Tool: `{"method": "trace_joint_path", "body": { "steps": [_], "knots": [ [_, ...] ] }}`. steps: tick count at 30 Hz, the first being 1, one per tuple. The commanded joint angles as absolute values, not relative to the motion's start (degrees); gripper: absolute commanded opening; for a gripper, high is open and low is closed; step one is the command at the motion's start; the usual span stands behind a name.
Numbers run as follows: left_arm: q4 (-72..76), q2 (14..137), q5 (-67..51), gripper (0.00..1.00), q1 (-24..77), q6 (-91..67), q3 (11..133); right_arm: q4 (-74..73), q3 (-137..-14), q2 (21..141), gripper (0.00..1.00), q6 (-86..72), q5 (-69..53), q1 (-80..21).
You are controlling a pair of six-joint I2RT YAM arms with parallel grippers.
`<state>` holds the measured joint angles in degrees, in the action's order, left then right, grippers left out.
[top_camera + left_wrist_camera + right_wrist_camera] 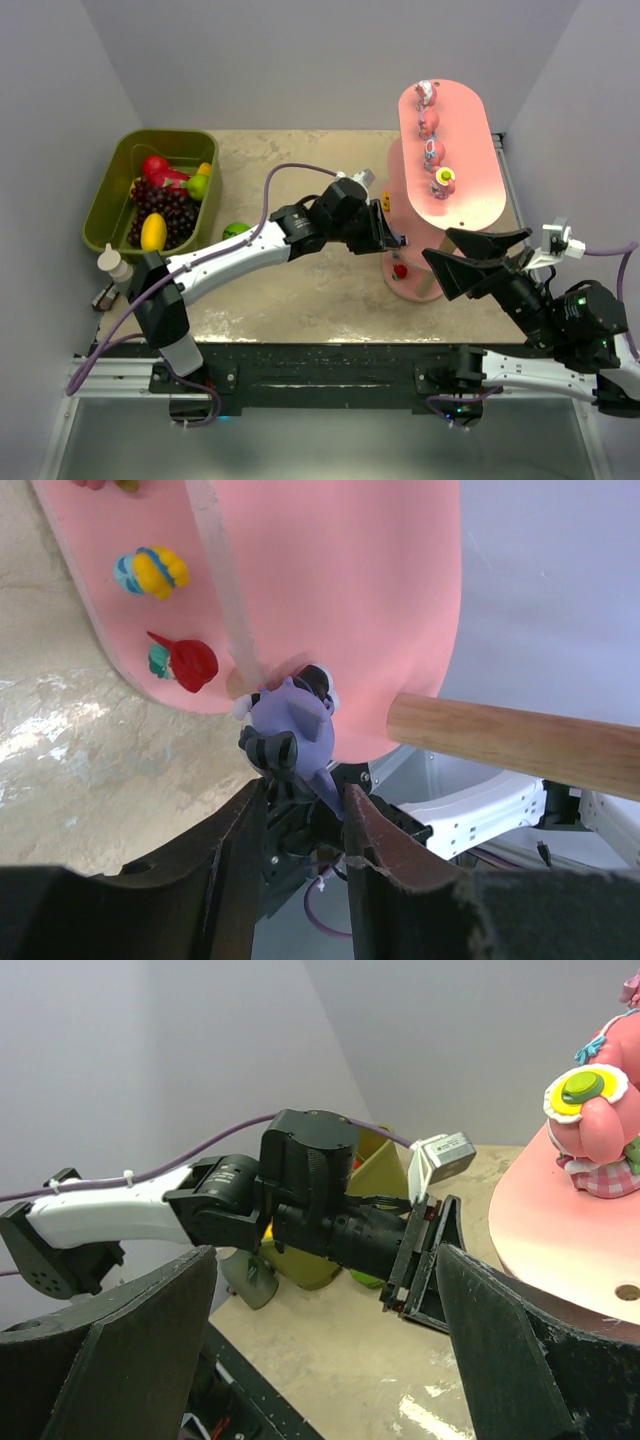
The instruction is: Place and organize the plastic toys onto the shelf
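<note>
L gripper (302,795) is closed most of the way on a small purple toy (290,720). It pinches the toy's lower end btw its two fingers (235,845), and the toy's body sticks out past the tips. The toy is right at the rounded end of a pink board of the shelf (380,600); can't tell if it touches. The board's pale edge (225,580) runs up just ahead of the toy. Ahead & left of this gripper, a red toy (185,662) sits on the board below, w/ a yellow-blue toy (150,572) farther out past it. A round wooden bar (500,742) crosses to the gripper's right.

R gripper (440,246) has its jaws spread wide w/ nothing btw them. It hangs just beside the shelf's near end, above the table (300,300). The L gripper is straight ahead of it, framed btw its fingers in the R wrist view. Up & right of the R gripper, a pink toy w/ a yellow-green cap (592,1110) stands on the top board. It is nearest in a row of pink toys (428,122).

A green bin (105,205) of fake fruit sits well behind the L gripper, beside that arm's elbow.
</note>
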<state>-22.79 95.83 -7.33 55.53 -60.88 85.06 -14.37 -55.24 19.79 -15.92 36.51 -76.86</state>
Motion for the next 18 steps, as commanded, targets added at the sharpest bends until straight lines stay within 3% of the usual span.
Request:
{"method": "trace_joint_path", "body": {
  "steps": [1, 18],
  "knots": [
    [-20.39, 97.2, -9.4, 0.22, 55.63, -60.38, 90.26, -11.6, -55.37, 18.46, 0.94, -15.2, 37.18, -76.99],
    [-23.55, 104.5, -11.69, 0.22, 56.69, -59.33, 99.84, -11.16, -54.23, 17.84, 0.94, -15.2, 36.83, -76.91]
  ]
}}
